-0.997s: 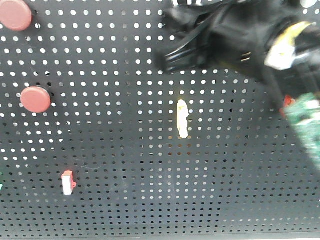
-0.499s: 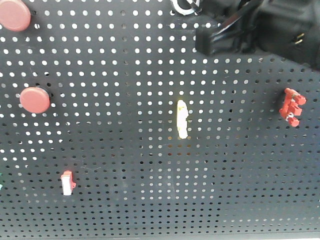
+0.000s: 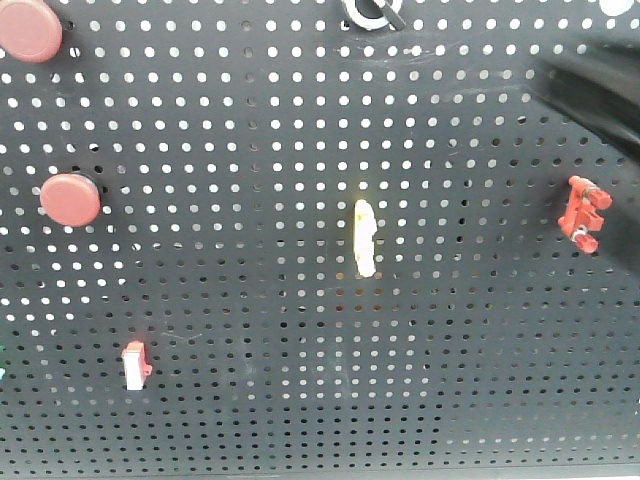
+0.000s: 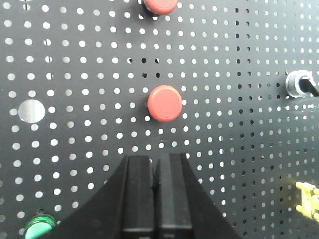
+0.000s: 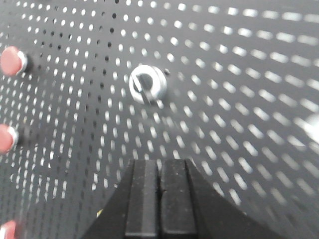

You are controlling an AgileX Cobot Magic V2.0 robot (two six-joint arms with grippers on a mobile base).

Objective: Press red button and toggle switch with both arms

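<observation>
Black perforated pegboard (image 3: 300, 400) is being faced by two arms. At its top edge, the small black-levered, silver-ringed toggle switch (image 5: 148, 83) is being faced by the right gripper (image 5: 159, 169), jaws pressed together, clear of it. Toward the left edge, the round red button (image 4: 164, 103) is being faced by the left gripper (image 4: 155, 167), jaws likewise together.

Robotics test bench or lab: a black perforated panel (image 3: 250, 400) fills the frame, studded with control hardware: a red button (image 3: 70, 199) at left, a toggle switch (image 3: 368, 12) at top centre, a pale yellow switch (image 3: 365, 238) mid-frame.
</observation>
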